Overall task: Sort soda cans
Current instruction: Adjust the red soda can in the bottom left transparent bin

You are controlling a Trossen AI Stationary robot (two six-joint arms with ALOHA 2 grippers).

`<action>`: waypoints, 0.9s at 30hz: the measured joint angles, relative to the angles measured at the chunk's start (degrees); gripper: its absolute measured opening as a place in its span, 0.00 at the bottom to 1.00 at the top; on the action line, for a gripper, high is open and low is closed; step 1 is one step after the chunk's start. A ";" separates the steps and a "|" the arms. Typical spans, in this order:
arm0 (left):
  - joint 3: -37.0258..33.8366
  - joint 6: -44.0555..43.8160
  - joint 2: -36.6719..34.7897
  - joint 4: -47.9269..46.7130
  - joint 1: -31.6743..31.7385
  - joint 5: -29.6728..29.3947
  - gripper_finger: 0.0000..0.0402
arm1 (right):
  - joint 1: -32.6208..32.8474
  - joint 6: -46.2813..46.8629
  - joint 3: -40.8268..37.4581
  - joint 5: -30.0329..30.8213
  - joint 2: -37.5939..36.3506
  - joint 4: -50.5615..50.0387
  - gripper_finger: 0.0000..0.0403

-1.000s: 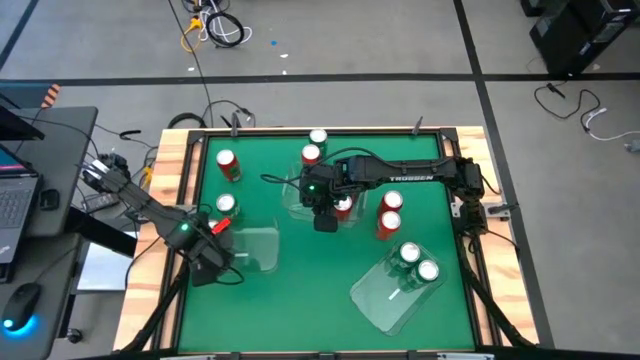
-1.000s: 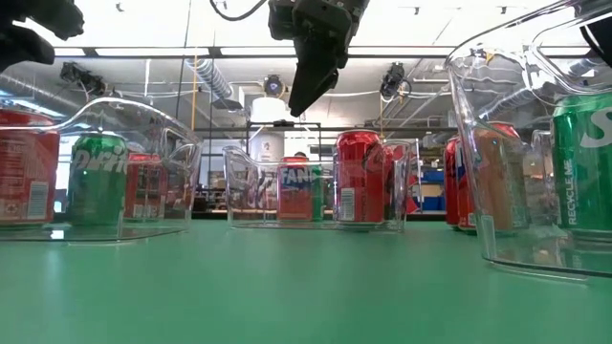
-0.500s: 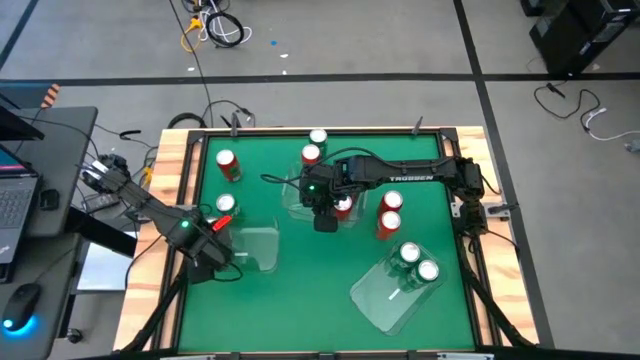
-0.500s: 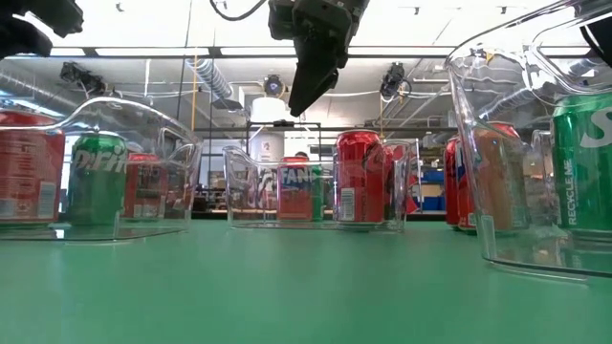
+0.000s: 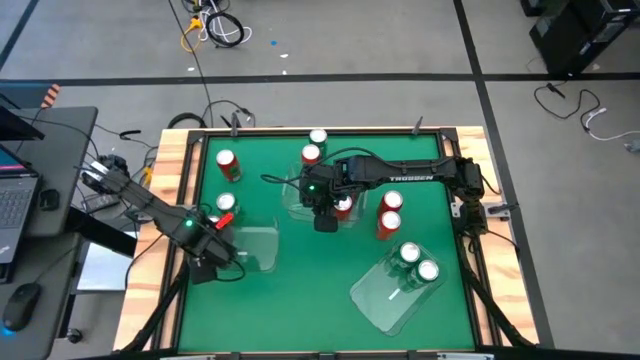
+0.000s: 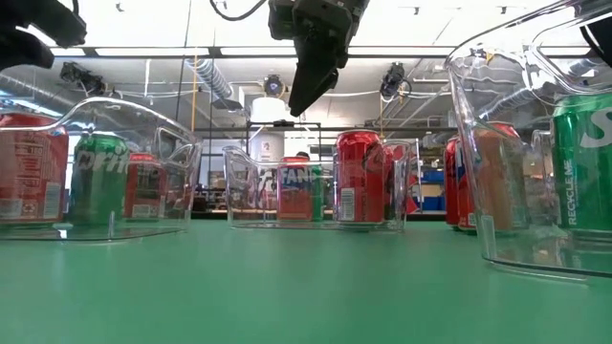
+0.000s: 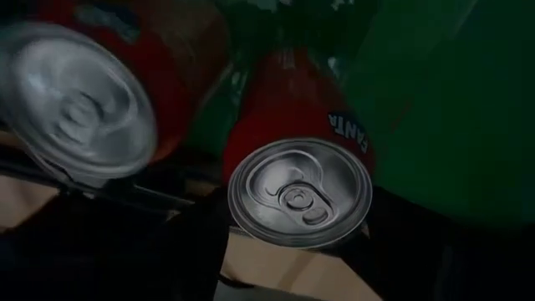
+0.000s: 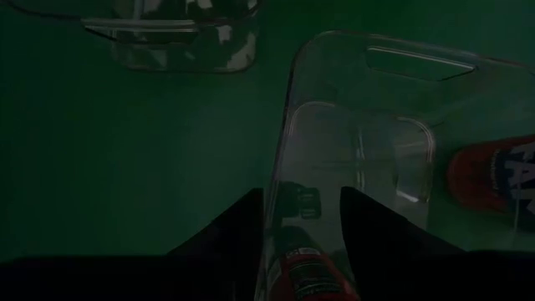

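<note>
Left wrist view: the left hand (image 7: 298,219) grasps a red can (image 7: 299,194) around its body, top facing the camera, apparently carried toward the clear bin (image 5: 262,250) near the counter's (image 5: 300,290) left edge. The right hand (image 5: 325,218), fingers parted and empty, waits above the middle bin (image 5: 296,200).
</note>
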 joint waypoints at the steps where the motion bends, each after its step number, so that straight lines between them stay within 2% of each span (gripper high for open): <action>1: -0.19 -0.02 0.00 -0.17 0.00 0.49 0.66 | 0.00 0.02 -0.02 -0.02 0.00 0.00 0.36; 7: -0.43 -1.78 -0.07 -0.16 0.00 1.44 0.67 | 0.04 0.02 -0.01 -0.05 0.00 -0.01 0.36; 27: -0.45 -0.02 -0.07 0.79 0.00 1.57 0.68 | 0.04 0.02 0.00 -0.04 0.00 -0.31 0.36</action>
